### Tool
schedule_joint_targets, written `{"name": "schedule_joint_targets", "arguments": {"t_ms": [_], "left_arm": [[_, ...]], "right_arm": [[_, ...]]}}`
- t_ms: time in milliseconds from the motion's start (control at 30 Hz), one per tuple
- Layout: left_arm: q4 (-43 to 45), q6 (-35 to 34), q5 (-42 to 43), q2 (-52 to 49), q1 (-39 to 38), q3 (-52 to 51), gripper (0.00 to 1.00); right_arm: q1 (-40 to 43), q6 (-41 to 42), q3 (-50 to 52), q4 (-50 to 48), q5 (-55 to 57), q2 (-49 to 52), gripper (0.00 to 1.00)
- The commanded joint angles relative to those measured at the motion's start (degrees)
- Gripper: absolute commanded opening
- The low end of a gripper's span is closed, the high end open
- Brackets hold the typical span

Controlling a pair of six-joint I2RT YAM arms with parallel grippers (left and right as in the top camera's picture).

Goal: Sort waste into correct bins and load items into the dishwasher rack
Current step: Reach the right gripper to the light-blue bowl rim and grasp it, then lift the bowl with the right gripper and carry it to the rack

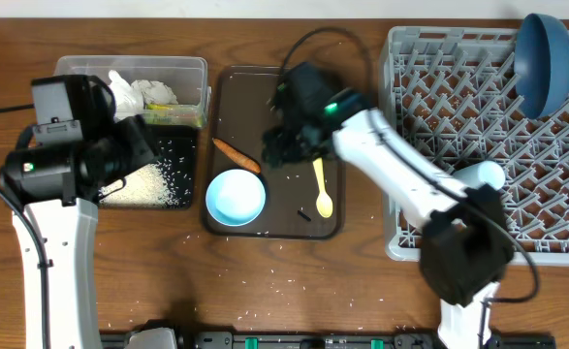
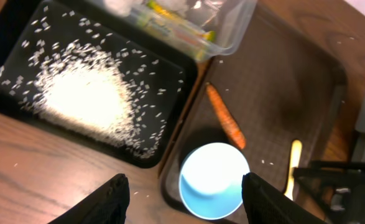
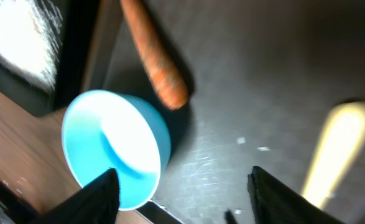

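Light blue cup (image 1: 236,197) stands mouth up at the near edge of the brown serving tray (image 1: 265,85). Right gripper (image 3: 183,183), fingers spread and empty, hangs between the yellow spoon (image 1: 322,188) and carrot piece (image 1: 236,154). Left gripper (image 2: 187,190), fingers spread and empty, is by the black tray (image 1: 179,147) holding rice (image 1: 148,184). Beyond, the clear tub (image 1: 199,66) holds tissue (image 1: 146,92) and wrapper (image 1: 173,118). Far right, a dark blue bowl (image 1: 543,53) stands in the dishwasher rack (image 1: 458,97).

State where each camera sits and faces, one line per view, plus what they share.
Overhead: fixed above the table, facing straight down; shows left arm, right arm, rack, brown tray.
Left wrist: on the left arm, angled down at rice and cup; left fingers at bottom edge.
Right wrist: on the right arm, close over carrot and spoon; right fingers at bottom edge.
Shared: all three show cup, carrot, spoon.
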State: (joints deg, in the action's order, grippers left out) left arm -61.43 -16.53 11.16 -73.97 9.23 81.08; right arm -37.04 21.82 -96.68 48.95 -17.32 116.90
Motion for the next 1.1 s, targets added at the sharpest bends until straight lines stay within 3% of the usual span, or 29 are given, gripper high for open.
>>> {"name": "schedule_joint_targets", "arguments": {"t_ms": [0, 133, 400, 467, 500, 800, 1067], "left_arm": [[-0.5, -0.2, -0.8, -0.2, 1.3, -0.6, 0.6], [-0.7, -0.1, -2.9, -0.2, 1.5, -0.6, 0.61], [-1.0, -0.1, -3.1, -0.2, 1.5, -0.6, 0.6], [-1.0, -0.1, -3.1, -0.2, 1.5, -0.6, 0.6], [-1.0, -0.1, -3.1, -0.2, 1.5, -0.6, 0.6], [-1.1, -0.1, -3.1, -0.2, 1.5, -0.7, 0.6], [-1.1, -0.1, -3.1, -0.2, 1.5, -0.7, 0.61]], "right_arm": [[-2.1, 2.8, 0.1, -0.3, 2.6, 2.9, 0.58], [-5.4, 2.8, 0.1, -0.9, 3.1, 6.6, 0.52], [-8.0, 2.8, 0.1, -0.7, 5.6, 8.6, 0.26], [-8.4, 2.8, 0.1, -0.3, 6.5, 8.8, 0.14], [-8.5, 2.8, 0.1, -0.1, 6.8, 8.9, 0.01], [-6.7, 2.8, -0.1, 0.8, 9.9, 6.1, 0.01], [5.6, 1.9, -0.9, 3.1, 27.3, -11.8, 0.01]]}}
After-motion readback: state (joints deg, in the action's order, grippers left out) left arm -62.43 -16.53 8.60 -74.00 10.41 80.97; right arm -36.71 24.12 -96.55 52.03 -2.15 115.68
